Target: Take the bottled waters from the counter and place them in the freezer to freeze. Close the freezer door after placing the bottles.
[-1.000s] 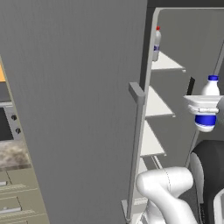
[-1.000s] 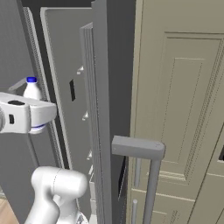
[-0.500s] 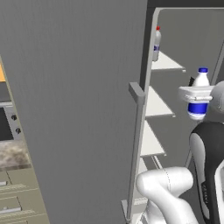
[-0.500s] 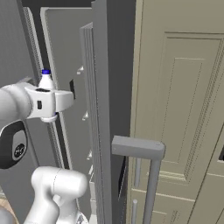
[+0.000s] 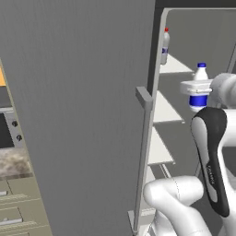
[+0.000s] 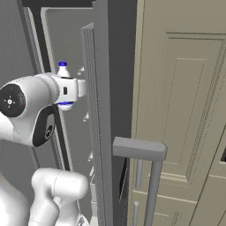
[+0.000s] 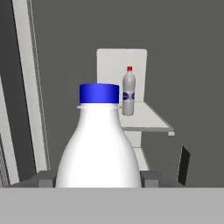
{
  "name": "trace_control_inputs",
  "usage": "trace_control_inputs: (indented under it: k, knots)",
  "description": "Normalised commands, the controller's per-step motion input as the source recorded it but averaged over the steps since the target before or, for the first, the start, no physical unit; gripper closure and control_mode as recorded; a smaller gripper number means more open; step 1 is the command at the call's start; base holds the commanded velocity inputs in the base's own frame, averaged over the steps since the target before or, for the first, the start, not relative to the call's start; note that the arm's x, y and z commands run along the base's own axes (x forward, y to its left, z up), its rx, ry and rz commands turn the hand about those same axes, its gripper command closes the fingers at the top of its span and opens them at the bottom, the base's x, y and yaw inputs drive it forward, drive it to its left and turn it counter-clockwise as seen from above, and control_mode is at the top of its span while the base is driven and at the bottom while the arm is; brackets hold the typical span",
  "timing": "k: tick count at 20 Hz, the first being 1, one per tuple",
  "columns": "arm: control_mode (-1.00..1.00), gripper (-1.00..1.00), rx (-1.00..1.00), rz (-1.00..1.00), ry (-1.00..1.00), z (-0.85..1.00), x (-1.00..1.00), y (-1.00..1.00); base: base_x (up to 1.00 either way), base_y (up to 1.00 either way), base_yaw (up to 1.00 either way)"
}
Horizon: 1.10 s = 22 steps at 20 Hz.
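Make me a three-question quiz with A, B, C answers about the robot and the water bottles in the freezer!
1. Where is the red-capped bottle?
A. On a white shelf in the freezer
B. On the floor
C. In the robot's grip

2. What colour is the cap of the bottle in the hand?
A. Green
B. Blue
C. Yellow

3. How is the freezer door?
A. Shut
B. Taken off
C. Open

Answers:
1. A, it stands upright on the shelf in the hand view.
2. B, the blue cap sits above the hand in both base views.
3. C, the shelves show past the door's edge.
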Motion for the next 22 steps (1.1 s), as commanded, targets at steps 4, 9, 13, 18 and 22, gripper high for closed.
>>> trace_control_inputs:
  k: [4,9,13,18,22]
  knots:
    - [-1.00,1.00,-0.05,0.00,-0.08,0.00,0.50,-0.03,0.00,0.00,0.00]
    - [-1.00,1.00,-0.02,0.00,-0.16,0.00,0.34,-0.03,0.00,0.00,0.00]
    - [-1.00,1.00,0.00,0.00,-0.18,0.00,0.17,-0.11,0.00,0.00,0.00]
    - [-1.00,1.00,0.00,0.00,-0.13,0.00,0.06,-0.04,0.00,0.00,0.00]
    - [-1.00,1.00,0.00,0.00,0.01,0.01,0.03,0.00,0.00,0.00,0.00]
